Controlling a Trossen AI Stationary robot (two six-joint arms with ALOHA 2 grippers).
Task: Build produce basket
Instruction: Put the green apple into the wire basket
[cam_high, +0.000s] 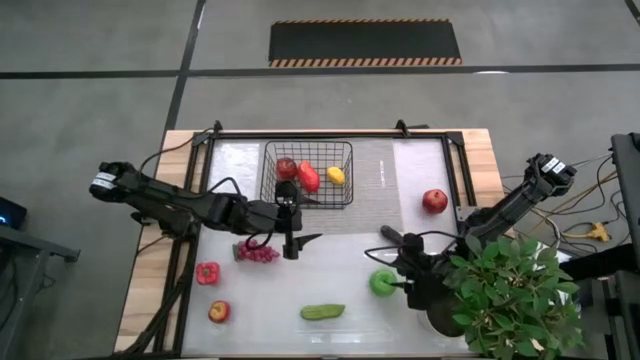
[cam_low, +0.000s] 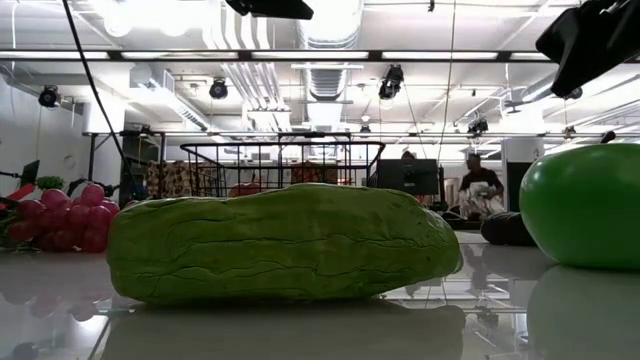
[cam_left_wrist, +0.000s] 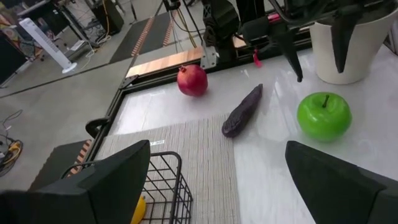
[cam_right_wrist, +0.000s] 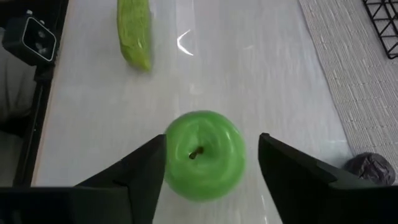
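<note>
The black wire basket (cam_high: 306, 172) stands at the far middle of the table and holds a red apple (cam_high: 287, 167), a red pepper (cam_high: 309, 177) and a yellow lemon (cam_high: 336, 175). My left gripper (cam_high: 300, 240) is open and empty just near of the basket's near-left corner (cam_left_wrist: 168, 180), beside the red grapes (cam_high: 258, 252). My right gripper (cam_right_wrist: 211, 155) is open, with its fingers above the green apple (cam_right_wrist: 203, 154), which rests on the table (cam_high: 383, 283). The cucumber (cam_high: 322, 312), eggplant (cam_high: 390, 236), a red apple (cam_high: 434, 201), a second red pepper (cam_high: 207, 272) and a small apple (cam_high: 218, 311) lie loose on the table.
A leafy potted plant (cam_high: 515, 295) in a white pot (cam_left_wrist: 348, 37) stands at the near right, close behind my right arm. A grey ribbed mat (cam_high: 370, 190) lies under and to the right of the basket. A black frame (cam_high: 200, 200) borders the white table top.
</note>
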